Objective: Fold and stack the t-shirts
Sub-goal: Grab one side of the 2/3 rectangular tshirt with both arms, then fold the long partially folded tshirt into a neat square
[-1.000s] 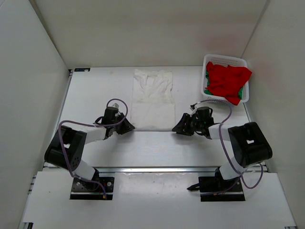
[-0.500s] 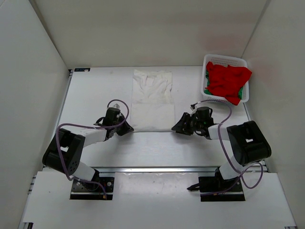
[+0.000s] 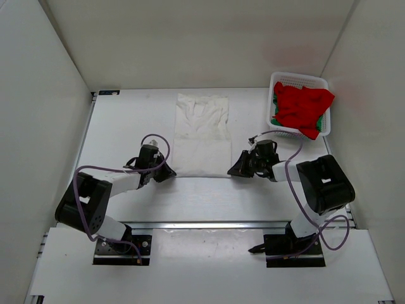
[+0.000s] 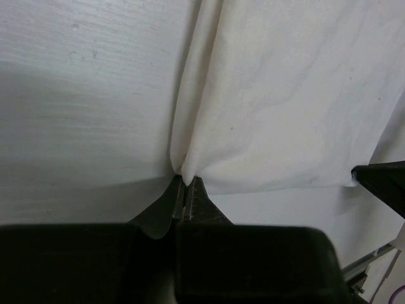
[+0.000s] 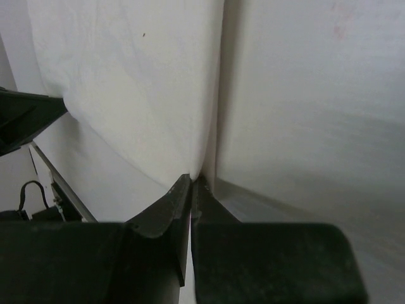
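The left gripper [image 3: 168,172] and right gripper [image 3: 233,171] clench the off-white t-shirt [image 3: 202,136] by its six-o'clock corners. The fold probably calls for lifting both together toward twelve o'clock.

The off-white t-shirt [image 3: 202,136] is soft matt cloth — the table [image 3: 126,126] faintly grained.

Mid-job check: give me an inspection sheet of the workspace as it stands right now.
Surface: white table, flat.
Job's things: off-white t-shirt lies flat mid-table as a long rectangle; red t-shirt heaped in the white basket at far right, over the green t-shirt, of which only bits show.
Clutter: nothing seen.
Grippers: left gripper shut on the off-white t-shirt's near left corner; right gripper shut on its near right corner.
Cables: purple cables loop over both arms, off the cloth.
Surroundings: white walls on three sides.
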You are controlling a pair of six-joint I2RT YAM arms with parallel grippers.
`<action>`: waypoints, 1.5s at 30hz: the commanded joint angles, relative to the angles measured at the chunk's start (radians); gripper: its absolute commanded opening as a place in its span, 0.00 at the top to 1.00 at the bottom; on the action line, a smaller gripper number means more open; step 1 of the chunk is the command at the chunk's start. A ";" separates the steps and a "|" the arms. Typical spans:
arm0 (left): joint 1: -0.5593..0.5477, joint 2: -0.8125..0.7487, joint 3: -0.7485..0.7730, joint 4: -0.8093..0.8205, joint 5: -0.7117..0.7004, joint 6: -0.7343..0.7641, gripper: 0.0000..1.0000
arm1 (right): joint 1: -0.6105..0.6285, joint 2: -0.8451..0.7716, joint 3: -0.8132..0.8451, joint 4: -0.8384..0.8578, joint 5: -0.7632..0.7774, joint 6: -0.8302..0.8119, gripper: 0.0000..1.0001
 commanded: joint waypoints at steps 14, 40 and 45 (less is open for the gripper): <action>-0.113 -0.796 -0.078 -0.584 0.031 -0.056 1.00 | 0.286 -0.695 -0.196 -0.394 0.090 0.113 0.99; 0.030 0.589 1.140 -0.272 -0.100 0.014 0.90 | -0.237 0.411 0.992 -0.471 -0.034 -0.158 1.00; 0.061 0.648 1.246 -0.253 -0.081 0.043 0.43 | -0.234 0.503 1.185 -0.570 0.001 -0.190 0.75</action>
